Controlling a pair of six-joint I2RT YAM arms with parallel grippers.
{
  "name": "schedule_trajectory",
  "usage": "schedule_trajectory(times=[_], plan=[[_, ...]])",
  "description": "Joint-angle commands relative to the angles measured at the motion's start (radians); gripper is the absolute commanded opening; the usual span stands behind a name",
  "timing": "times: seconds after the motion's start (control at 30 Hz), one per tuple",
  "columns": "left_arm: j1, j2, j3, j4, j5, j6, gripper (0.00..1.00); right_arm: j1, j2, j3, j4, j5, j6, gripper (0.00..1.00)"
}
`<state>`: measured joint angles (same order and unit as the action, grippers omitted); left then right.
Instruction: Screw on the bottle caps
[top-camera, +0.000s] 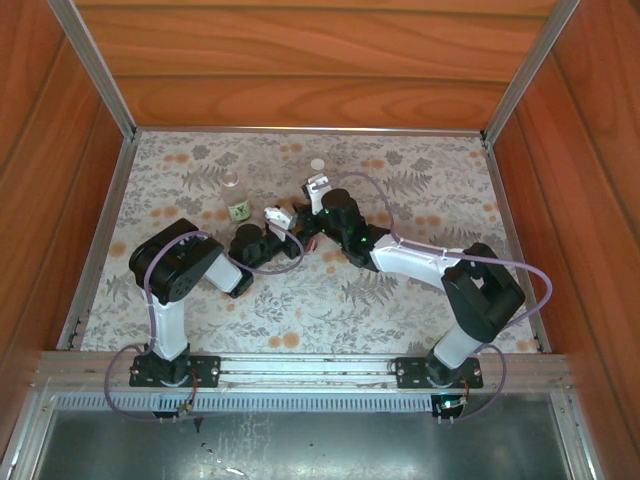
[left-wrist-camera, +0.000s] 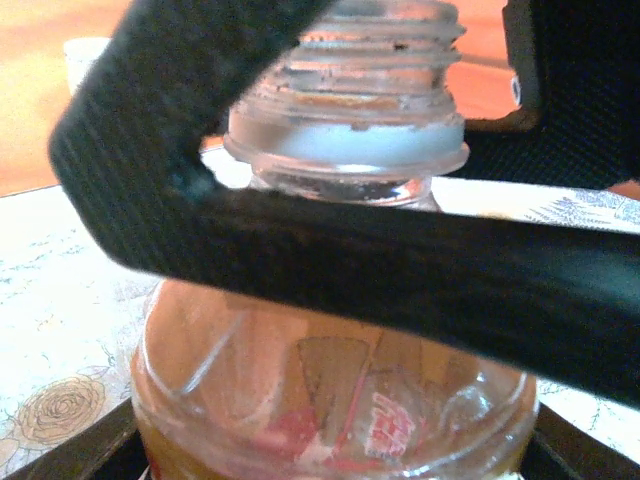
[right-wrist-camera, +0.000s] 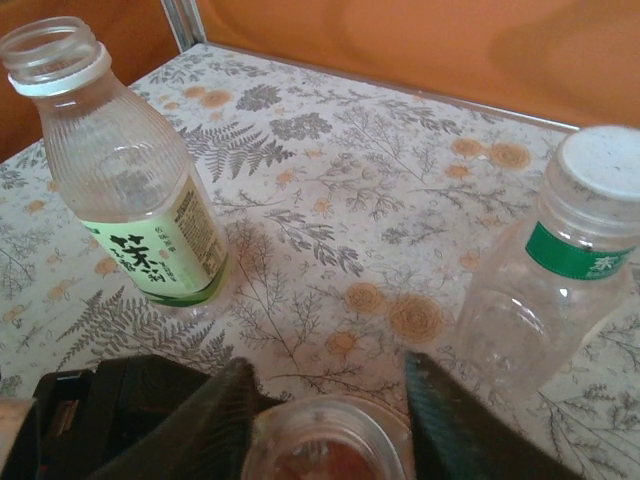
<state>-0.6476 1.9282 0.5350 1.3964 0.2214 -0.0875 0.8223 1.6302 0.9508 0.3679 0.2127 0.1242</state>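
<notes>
The amber-liquid bottle (left-wrist-camera: 330, 400) with a red label stands upright. Its threaded mouth (left-wrist-camera: 370, 50) is bare, with no cap on it. My left gripper (left-wrist-camera: 330, 450) is shut on its body, the fingers pressed against both sides at the frame's lower corners. My right gripper (right-wrist-camera: 330, 400) is open, its jaws straddling the open mouth (right-wrist-camera: 325, 450) from above. One of its black fingers (left-wrist-camera: 400, 270) crosses the bottle's shoulder. In the top view the left gripper (top-camera: 278, 218) and right gripper (top-camera: 316, 190) meet mid-mat, hiding that bottle. A white cap (right-wrist-camera: 605, 160) sits on the green-band bottle (right-wrist-camera: 545, 300).
An uncapped bottle with a pale green label (right-wrist-camera: 130, 190) stands left of the right gripper, also seen as a bottle (top-camera: 236, 196) in the top view. The capped bottle (top-camera: 317, 166) stands just behind the grippers. Wooden walls enclose the flowered mat (top-camera: 420, 200) on three sides.
</notes>
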Motion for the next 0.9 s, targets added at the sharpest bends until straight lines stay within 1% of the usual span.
schedule_trajectory(times=[0.0, 0.1, 0.17, 0.23, 0.33, 0.4, 0.43, 0.5, 0.6, 0.67, 0.87], plan=[[0.021, -0.013, -0.027, 0.021, 0.004, -0.017, 0.58, 0.009, -0.091, -0.017, 0.007, 0.011, -0.001, 0.55], [0.043, -0.031, -0.046, 0.021, 0.024, -0.022, 0.58, 0.009, -0.178, -0.074, 0.026, -0.018, -0.019, 0.65], [0.062, -0.048, -0.06, 0.021, 0.033, -0.027, 0.58, 0.009, -0.242, -0.124, 0.007, -0.085, -0.088, 0.7], [0.084, -0.059, -0.072, 0.021, 0.043, -0.034, 0.58, 0.009, -0.302, -0.174, -0.031, -0.139, -0.135, 0.72], [0.121, -0.067, -0.085, 0.021, 0.065, -0.05, 0.58, 0.009, -0.37, -0.242, -0.123, -0.307, -0.253, 0.72], [0.14, -0.067, -0.089, 0.021, 0.08, -0.061, 0.58, 0.013, -0.37, -0.254, -0.221, -0.401, -0.295, 0.71], [0.15, -0.069, -0.09, 0.021, 0.084, -0.067, 0.58, 0.022, -0.357, -0.259, -0.257, -0.438, -0.314, 0.71], [0.164, -0.071, -0.094, 0.021, 0.096, -0.075, 0.58, 0.057, -0.323, -0.283, -0.272, -0.493, -0.364, 0.72], [0.169, -0.073, -0.096, 0.021, 0.101, -0.074, 0.58, 0.118, -0.236, -0.32, -0.218, -0.543, -0.477, 0.71], [0.172, -0.071, -0.095, 0.021, 0.103, -0.073, 0.58, 0.152, -0.158, -0.31, -0.209, -0.553, -0.551, 0.71], [0.175, -0.07, -0.099, 0.021, 0.11, -0.083, 0.58, 0.2, 0.042, -0.218, -0.215, -0.555, -0.649, 0.67]])
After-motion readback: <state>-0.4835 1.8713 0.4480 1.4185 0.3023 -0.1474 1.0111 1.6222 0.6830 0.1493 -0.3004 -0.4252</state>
